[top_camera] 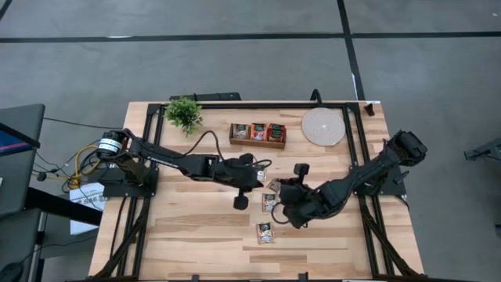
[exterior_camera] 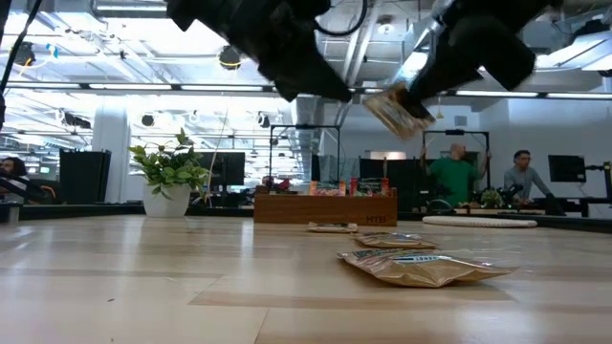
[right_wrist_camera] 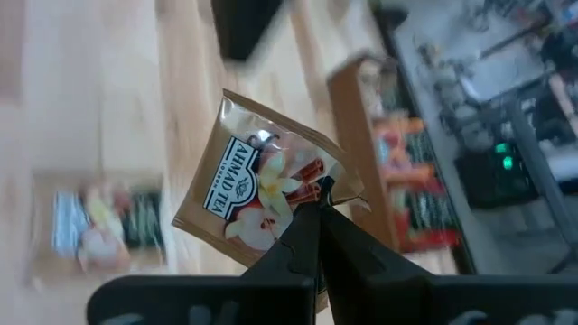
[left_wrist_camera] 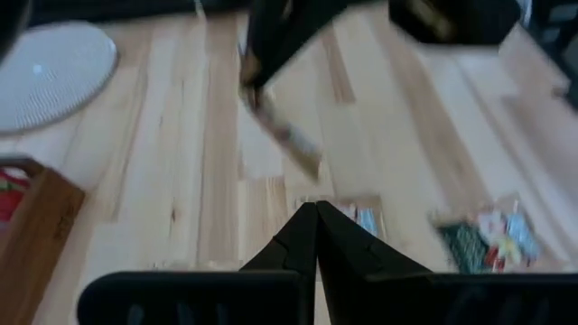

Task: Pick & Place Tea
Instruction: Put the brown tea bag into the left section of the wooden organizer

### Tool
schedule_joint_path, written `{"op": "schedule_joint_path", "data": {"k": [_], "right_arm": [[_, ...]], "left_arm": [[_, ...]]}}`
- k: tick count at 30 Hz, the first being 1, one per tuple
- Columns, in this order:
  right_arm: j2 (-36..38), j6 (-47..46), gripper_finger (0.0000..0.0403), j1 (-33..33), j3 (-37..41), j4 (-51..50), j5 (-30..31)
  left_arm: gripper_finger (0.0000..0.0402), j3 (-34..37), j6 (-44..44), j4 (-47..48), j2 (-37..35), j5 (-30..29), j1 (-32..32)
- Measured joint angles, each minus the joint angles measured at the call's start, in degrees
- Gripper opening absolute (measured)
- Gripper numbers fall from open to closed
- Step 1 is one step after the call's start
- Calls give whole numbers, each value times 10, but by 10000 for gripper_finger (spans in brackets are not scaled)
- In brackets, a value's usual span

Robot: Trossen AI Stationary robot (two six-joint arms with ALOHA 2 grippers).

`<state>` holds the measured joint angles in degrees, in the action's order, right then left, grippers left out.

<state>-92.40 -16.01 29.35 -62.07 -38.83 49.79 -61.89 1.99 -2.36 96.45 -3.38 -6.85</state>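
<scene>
Right wrist view: the right gripper (right_wrist_camera: 318,212) is pinched tight on one corner of a tea sachet (right_wrist_camera: 264,191), which is held up in the air over the table (top_camera: 196,227). The sachet looks light, thin and bendy, so an edge is best gripped; it hangs tilted, printed face out. The left gripper (left_wrist_camera: 315,226) is closed on nothing nearby.
</scene>
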Motion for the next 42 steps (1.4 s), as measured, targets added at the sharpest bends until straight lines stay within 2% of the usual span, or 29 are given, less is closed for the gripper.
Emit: {"op": "schedule_joint_path", "data": {"k": [7,13,31,35,42], "right_arm": [[-28,45,0,5,-3,80,16],[-29,42,0,6,-1,77,16],[-29,40,0,6,-1,80,9],[-29,40,0,6,-1,80,8],[-29,41,0,6,-1,90,8]], "left_arm": [[0,0,-48,-57,0,0,0],[0,0,-88,-51,0,-1,1],[2,0,-76,-53,0,-41,2],[25,0,-65,-53,0,-42,1],[104,0,-57,-64,0,-41,2]]}}
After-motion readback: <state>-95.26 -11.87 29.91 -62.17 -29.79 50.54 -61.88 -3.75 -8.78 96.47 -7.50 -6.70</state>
